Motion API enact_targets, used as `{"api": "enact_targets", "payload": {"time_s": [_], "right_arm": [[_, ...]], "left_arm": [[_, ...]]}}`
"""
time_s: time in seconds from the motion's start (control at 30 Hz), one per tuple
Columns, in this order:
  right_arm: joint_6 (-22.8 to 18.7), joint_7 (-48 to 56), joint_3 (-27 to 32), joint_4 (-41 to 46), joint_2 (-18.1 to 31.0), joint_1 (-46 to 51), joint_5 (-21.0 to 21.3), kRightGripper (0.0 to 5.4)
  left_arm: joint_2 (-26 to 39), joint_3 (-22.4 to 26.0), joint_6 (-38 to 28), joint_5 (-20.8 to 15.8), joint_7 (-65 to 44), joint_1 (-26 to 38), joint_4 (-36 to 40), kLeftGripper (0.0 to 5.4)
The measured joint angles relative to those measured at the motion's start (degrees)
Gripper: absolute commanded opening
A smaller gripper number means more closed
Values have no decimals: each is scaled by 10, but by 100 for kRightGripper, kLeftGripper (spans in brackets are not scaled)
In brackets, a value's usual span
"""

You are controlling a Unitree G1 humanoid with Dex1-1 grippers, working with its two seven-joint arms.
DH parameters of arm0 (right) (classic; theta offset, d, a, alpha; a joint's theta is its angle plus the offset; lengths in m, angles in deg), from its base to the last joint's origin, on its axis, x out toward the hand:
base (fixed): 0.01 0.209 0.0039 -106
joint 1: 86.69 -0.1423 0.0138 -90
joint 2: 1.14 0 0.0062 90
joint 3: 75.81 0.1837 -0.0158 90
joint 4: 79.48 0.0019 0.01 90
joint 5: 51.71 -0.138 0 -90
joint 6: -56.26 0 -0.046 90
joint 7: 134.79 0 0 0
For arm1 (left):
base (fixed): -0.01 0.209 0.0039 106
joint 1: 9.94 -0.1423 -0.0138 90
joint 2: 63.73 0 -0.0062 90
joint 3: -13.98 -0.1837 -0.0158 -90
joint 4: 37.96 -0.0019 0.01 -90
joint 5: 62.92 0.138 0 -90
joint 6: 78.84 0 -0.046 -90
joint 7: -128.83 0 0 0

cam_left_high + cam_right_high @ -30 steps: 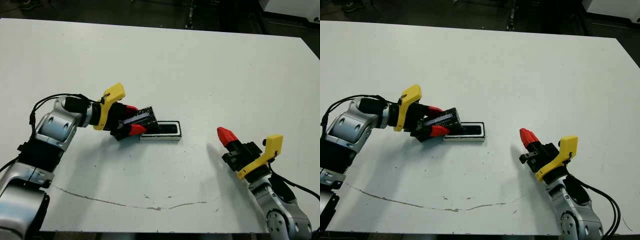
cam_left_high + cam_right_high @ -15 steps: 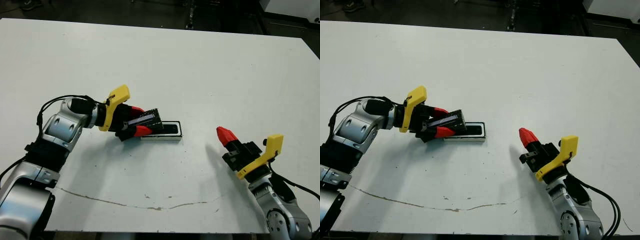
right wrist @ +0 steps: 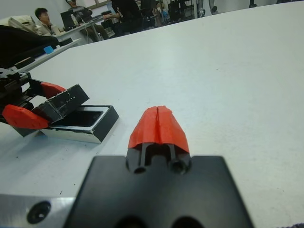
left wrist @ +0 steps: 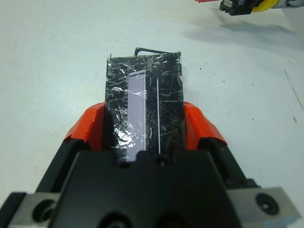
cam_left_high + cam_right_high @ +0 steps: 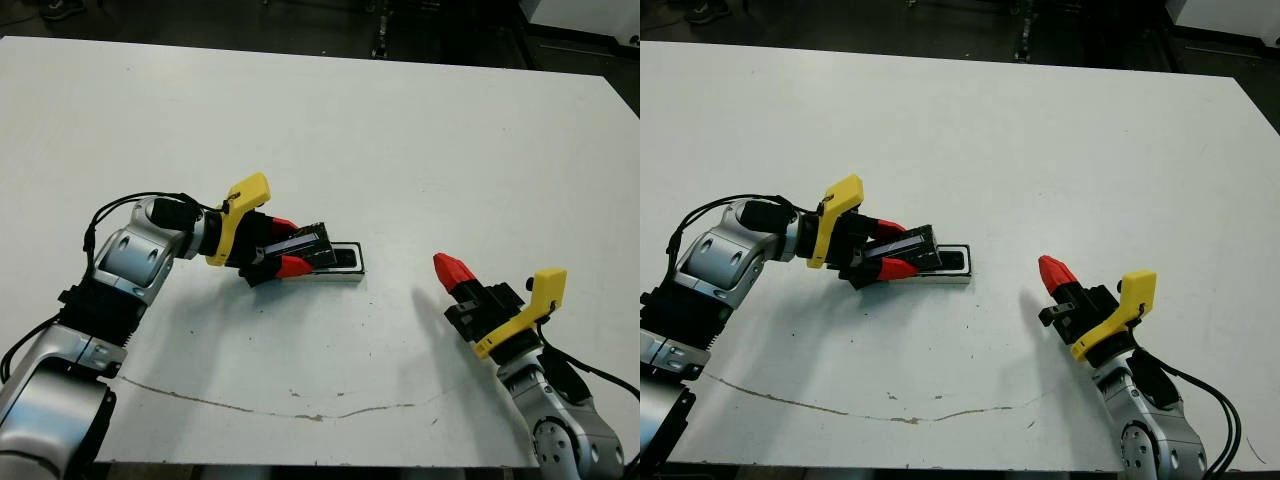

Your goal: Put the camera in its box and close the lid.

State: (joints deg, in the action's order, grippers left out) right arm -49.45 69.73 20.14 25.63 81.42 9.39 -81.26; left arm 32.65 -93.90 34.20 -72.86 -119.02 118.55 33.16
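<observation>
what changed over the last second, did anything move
The left gripper, shut on the lid, carried it toward the robot's right, so the tilted lid now reaches further over the left end of the box. The box stayed put on the table. The right gripper stayed shut and parked to the box's right, holding nothing.

Left claw (image 5: 283, 246) clamped — arm reaching inward, right claw (image 5: 452, 271) closed — raised
</observation>
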Motion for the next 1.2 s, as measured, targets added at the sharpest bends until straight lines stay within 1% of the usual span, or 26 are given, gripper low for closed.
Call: {"api": "enact_targets", "payload": {"time_s": [0.13,0.23,0.43,0.6,0.73,1.2], "right_arm": [[0,0,0,0,0,0,0,0],[0,0,1,0,0,0,0,0],[0,0,5,0,0,0,-4,0],[-2,-1,9,0,0,0,-9,0],[-2,-2,13,0,2,0,-11,0],[-2,-1,18,0,2,0,-17,0]], "left_arm": [[-6,-3,-3,3,6,1,-4,315],[-15,-9,-11,12,11,3,-8,315],[-31,-30,-74,39,15,13,-38,315],[-51,-54,-102,68,15,33,-67,315],[-63,-61,-112,81,15,42,-80,315],[-93,-70,-155,92,9,73,-151,315]]}}
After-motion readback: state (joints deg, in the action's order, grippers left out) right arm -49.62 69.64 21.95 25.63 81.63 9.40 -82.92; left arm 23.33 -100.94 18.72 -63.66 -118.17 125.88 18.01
